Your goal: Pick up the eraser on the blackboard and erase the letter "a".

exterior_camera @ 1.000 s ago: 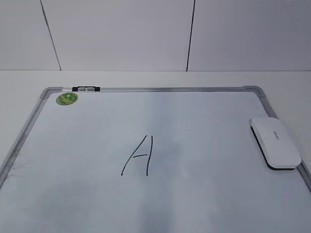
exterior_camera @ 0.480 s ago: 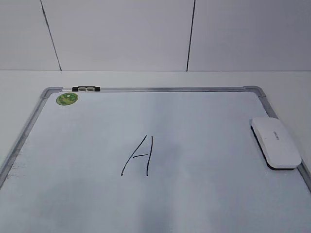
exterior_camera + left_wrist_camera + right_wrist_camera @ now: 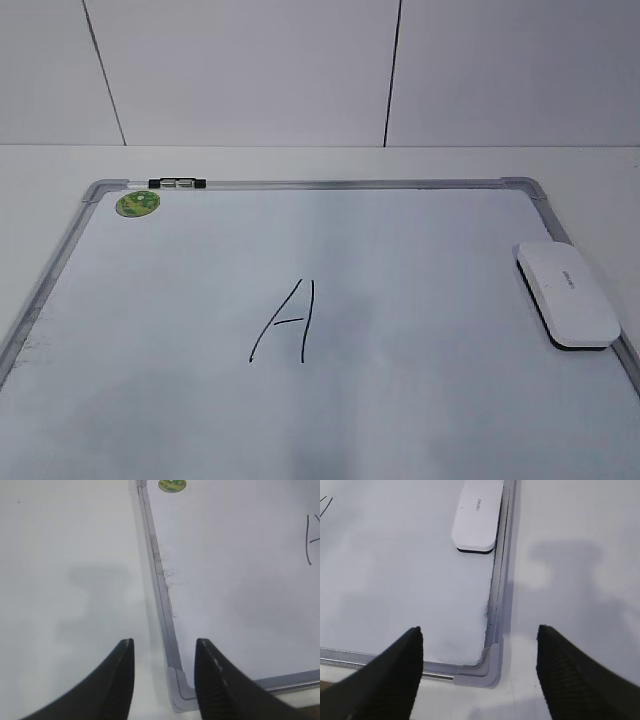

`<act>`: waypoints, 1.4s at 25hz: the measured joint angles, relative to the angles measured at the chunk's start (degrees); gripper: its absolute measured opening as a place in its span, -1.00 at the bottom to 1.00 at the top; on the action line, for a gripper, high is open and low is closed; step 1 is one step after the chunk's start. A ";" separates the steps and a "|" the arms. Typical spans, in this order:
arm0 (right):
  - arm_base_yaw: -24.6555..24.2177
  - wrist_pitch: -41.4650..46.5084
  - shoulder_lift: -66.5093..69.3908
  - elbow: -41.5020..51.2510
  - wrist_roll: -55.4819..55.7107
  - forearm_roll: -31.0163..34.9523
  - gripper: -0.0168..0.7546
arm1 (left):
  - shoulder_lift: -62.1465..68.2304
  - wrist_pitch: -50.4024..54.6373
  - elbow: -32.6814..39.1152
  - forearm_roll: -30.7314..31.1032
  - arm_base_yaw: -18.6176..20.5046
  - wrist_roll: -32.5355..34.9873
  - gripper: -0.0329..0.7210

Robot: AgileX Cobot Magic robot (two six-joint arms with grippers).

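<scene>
The blackboard is a white board with a grey frame lying flat on the table. The white eraser lies on its right edge; it also shows in the right wrist view. A tall capital "A" is drawn mid-board. No small lowercase "a" shows in any view. My left gripper is open and empty above the board's near left corner. My right gripper is open and empty above the near right corner. Neither gripper shows in the exterior view.
A small black-and-clear marker pen lies on the far frame. A round green sticker sits at the far left corner. White table surrounds the board, with a white panelled wall behind.
</scene>
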 joint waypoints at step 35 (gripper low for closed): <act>-14.07 0.00 -8.29 0.00 -0.09 -0.58 0.44 | -5.99 0.11 0.00 0.00 8.23 0.00 -0.10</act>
